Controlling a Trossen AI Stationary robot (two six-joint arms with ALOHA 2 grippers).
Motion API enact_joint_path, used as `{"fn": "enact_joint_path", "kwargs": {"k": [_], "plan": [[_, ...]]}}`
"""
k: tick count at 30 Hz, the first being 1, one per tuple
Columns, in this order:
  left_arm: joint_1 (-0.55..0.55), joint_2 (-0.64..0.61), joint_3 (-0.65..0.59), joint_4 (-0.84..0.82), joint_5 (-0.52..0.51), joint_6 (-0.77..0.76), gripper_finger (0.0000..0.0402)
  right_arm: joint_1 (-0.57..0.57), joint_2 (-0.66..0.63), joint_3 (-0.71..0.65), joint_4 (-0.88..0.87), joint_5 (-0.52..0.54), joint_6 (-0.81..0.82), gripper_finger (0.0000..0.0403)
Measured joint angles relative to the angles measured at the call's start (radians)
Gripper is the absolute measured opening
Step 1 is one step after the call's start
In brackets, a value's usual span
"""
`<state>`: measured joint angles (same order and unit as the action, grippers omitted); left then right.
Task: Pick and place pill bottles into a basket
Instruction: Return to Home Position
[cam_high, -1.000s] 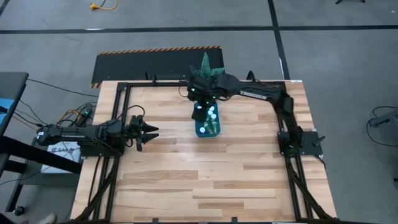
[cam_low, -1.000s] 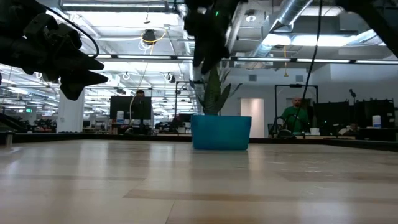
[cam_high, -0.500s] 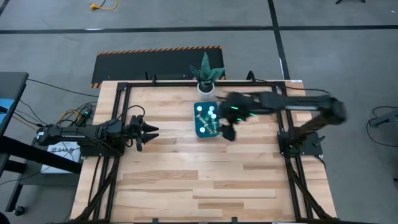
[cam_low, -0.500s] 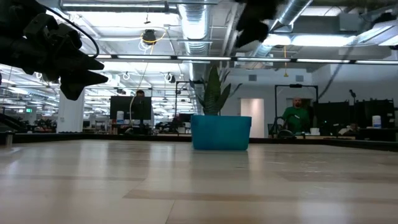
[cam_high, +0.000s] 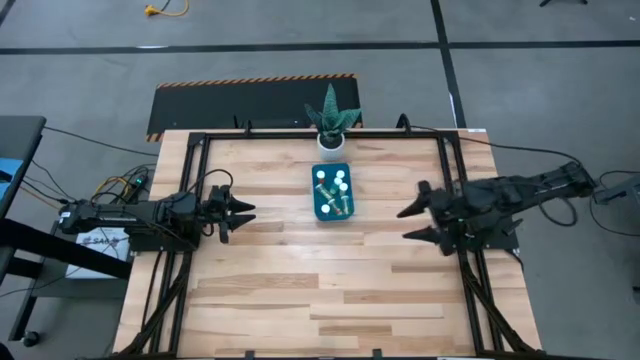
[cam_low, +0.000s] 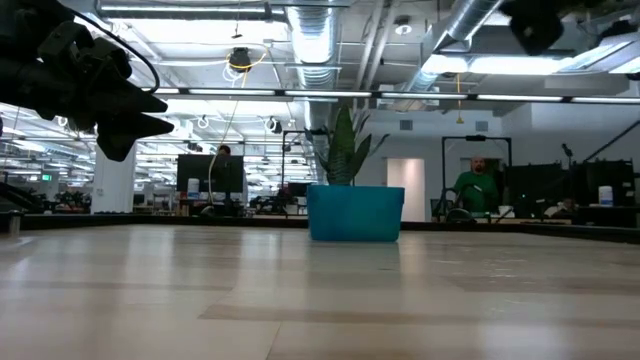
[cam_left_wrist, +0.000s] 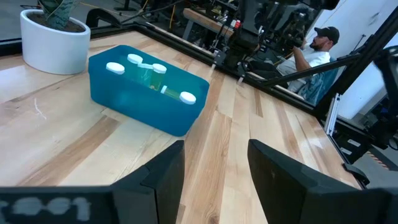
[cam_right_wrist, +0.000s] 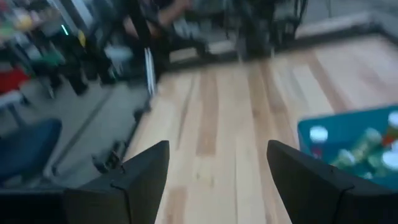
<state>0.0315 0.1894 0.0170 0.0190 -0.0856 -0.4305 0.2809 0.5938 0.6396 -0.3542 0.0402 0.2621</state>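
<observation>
The basket (cam_high: 317, 207) is teal-blue, the pill bottles (cam_high: 340, 186) white-capped.

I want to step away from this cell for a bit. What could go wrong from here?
The pill bottles lie heaped in the basket, white caps about level with its rim; a knock could spill some. The plant pot stands close behind the basket, so a low sweep there might catch its leaves. The left gripper and the right gripper both hang open, aimed at the basket from either side; an unplanned forward move could hit it.
</observation>
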Motion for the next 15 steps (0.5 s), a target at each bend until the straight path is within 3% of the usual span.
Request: {"fn": "enact_joint_path", "kwargs": {"k": [7, 15], "plan": [[0.0, 0.0, 0.0, 0.0, 0.0, 0.0, 0.0165, 0.173, -0.226, -0.154, 0.167, 0.133, -0.019, 0.0265], [0.0, 0.0, 0.0, 0.0, 0.0, 0.0, 0.0165, 0.29, -0.43, -0.331, 0.338, 0.142, -0.095, 0.0265]]}}
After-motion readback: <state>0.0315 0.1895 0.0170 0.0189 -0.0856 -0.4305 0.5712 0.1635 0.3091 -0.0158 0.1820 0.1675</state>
